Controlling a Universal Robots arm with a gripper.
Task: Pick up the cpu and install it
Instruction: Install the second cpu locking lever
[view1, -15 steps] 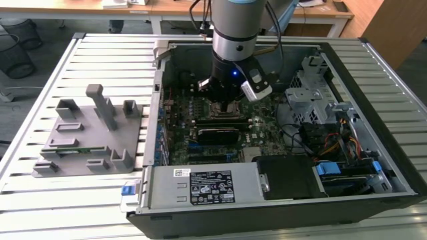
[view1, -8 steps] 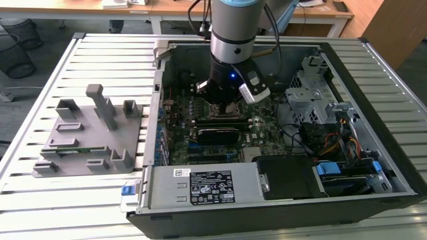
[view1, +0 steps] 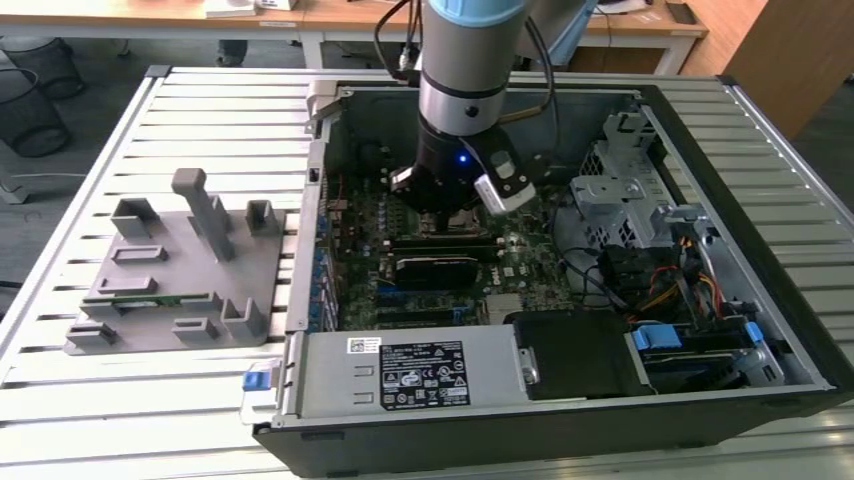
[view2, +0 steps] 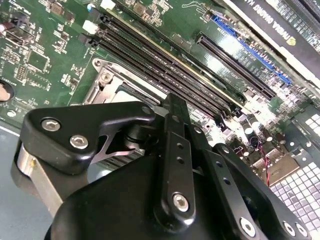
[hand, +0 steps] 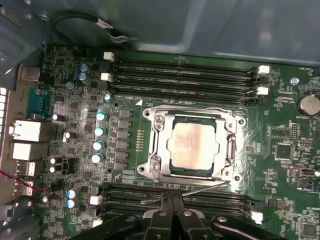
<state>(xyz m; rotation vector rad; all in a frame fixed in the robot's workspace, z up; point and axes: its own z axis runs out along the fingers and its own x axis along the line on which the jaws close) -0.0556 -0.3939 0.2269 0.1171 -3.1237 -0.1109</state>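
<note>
— Where, the cpu (hand: 192, 145)?
— Seated flat in the socket frame (hand: 156, 145) on the motherboard (hand: 70, 100), inside one open computer case (view1: 747, 300) on the slatted table (view1: 80, 420); tool (hand: 172, 197) just beside, fingers pressed together, holding nothing.
— Counts?
— One chip, four memory slots (hand: 185, 75) beyond it. Grey fixture (view1: 174, 290) seen in exterior view.

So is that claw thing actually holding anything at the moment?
Nothing is held, as far as shows. The gripper has its fingers together with nothing between them, and the cpu already sits in its socket on the motherboard.
</note>
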